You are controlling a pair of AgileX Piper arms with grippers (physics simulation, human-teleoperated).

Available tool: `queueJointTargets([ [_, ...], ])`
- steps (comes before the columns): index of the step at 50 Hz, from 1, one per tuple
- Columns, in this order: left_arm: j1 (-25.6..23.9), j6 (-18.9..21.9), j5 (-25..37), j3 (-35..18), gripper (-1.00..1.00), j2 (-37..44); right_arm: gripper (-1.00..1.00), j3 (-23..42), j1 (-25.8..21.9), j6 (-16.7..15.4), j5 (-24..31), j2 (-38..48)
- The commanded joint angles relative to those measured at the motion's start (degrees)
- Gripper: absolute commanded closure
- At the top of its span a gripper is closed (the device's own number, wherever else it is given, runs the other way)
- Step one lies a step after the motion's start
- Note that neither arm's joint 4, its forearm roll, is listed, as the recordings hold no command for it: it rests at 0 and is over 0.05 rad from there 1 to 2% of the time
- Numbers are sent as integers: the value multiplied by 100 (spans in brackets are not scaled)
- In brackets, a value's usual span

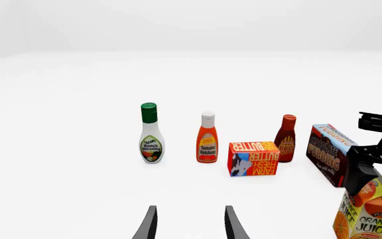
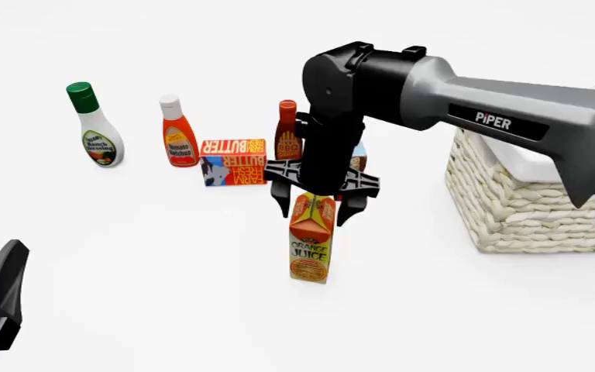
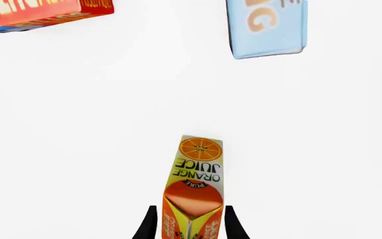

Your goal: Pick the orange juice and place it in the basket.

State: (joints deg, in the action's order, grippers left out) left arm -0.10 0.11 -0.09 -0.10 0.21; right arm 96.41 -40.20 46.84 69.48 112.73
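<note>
In the left wrist view, the left end effector [image 1: 189, 224] is hanging over bare counter [image 1: 65, 169] with its fingers apart and nothing between them. Ahead of it a row of groceries is standing: a green-capped bottle [image 1: 151, 133] reading "Ranch Dressing", a white-capped bottle [image 1: 208, 138] reading "Tomato Ketchup", a flat box [image 1: 253, 158] reading "FARM FRESH BUTTER", a dark red bottle [image 1: 286, 138] marked "BBQ", and a brown box [image 1: 330, 154] reading "CHOCOLATE PUDDING". At the edge the orange juice [image 1: 367, 214] is showing "PURE ORANGE JUICE", with the right arm's black fingers coming down around its top.

In the front view, the right end effector [image 2: 312, 203] is sitting over the gabled top of the carton, which is standing upright on the counter in front of the butter box, well apart from the basket [image 2: 525, 209] on the right. The arm is carrying the word "PIPER". The basket is looking empty of juice, so I judge the task as early: the grasp is being made, while lifting, carrying across and setting down are all waiting.

In the right wrist view, the fingers are flanking the carton's top on both sides, close beside it; whether they are already pressing it I cannot tell. A pale blue box [image 3: 268, 27] is lying beyond, its lettering cut off
</note>
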Motion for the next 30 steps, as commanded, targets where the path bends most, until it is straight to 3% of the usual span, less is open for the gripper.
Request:
queueJointTargets([
  [1, 0, 1, 0, 0, -100, 0, -100, -135, -102, 112, -161, -2],
  [21, 0, -2, 0, 0, -100, 0, -100, -557, -181, 257, -499, -94],
  [22, -1, 0, 0, 0, -100, 0, -100, -417, -31, 79, -367, -17],
  [23, 0, 0, -1, 0, -100, -1, 100, -433, -50, 98, -383, -26],
  [25, 1, 0, 0, 0, -100, 0, 100, -584, -150, 236, -504, -98],
  [30, 1, 0, 0, 0, -100, 0, 100, -569, -149, 221, -500, -93],
])
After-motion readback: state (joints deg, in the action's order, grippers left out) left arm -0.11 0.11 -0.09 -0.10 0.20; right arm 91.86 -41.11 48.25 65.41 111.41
